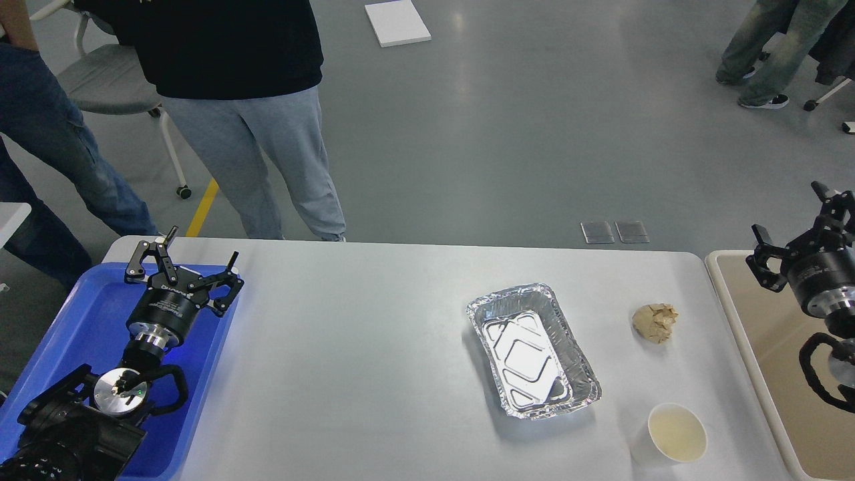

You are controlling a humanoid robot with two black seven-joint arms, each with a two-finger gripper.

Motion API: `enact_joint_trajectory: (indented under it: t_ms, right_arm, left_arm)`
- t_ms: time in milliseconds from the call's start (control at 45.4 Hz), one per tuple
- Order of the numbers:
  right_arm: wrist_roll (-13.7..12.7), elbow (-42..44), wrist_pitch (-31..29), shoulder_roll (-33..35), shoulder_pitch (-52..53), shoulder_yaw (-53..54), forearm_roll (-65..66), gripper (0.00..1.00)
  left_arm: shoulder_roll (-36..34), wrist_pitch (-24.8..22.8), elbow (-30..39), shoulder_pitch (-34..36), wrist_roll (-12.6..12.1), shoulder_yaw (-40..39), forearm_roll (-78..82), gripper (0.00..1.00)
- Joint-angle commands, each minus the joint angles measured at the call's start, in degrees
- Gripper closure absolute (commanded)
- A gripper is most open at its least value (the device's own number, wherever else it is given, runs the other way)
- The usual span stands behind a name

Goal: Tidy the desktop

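The desktop [374,347] is a large pale grey-white tabletop. On its right half lie an empty foil tray [532,349], a crumpled brown paper ball [654,322] and a white paper cup [676,433] near the front edge. My left gripper [190,257] is open and empty above the far end of the blue tray [73,334] at the left. My right gripper [795,220] is open and empty, held above the beige bin [755,374] at the right, apart from the paper ball.
Two people stand close behind the table's far left edge [240,133]. Other legs [768,47] show at the far right on the grey floor, and a white board [397,22] lies on the floor.
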State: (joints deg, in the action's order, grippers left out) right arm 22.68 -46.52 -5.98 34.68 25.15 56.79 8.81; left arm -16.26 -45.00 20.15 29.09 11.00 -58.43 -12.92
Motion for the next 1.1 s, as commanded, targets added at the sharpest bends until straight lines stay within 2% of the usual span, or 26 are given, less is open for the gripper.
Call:
enact_joint_trajectory:
  t_ms: [0,132,264,529,837,1080]
  right_arm:
    - [-0.01,0.03,0.0,0.74,-0.81,-0.1,-0.11,0.0]
    - [-0.01,-0.15,-0.09,1.26,-0.98,-0.1,-0.29,0.0]
    - [-0.09,-0.59,-0.18,4.78,-2.21,-0.36,-3.53,0.0]
    - [-0.09,-1.81,-0.53,18.3,-2.3,-10.64,-14.69,0.0]
    - [-0.09,-5.25,-8.87,38.69,-2.57,-18.11,-19.01,0.0]
    - [-0.09,-5.16,-22.05,53.37,-0.9,-23.65,-13.4,0.0]
  left_arm:
    - [0.0,0.0,-0.02,0.0,-0.01,-0.02,0.0,0.0]
    - [0.0,0.0,-0.02,0.0,-0.01,0.07,0.0,0.0]
    - [0.0,0.0,-0.02,0.0,-0.01,-0.02,0.0,0.0]
    - [0.0,0.0,-0.02,0.0,-0.01,0.07,0.0,0.0]
    - [0.0,0.0,-0.02,0.0,0.08,-0.02,0.0,0.0]
    - [0.0,0.0,-0.02,0.0,0.08,-0.02,0.0,0.0]
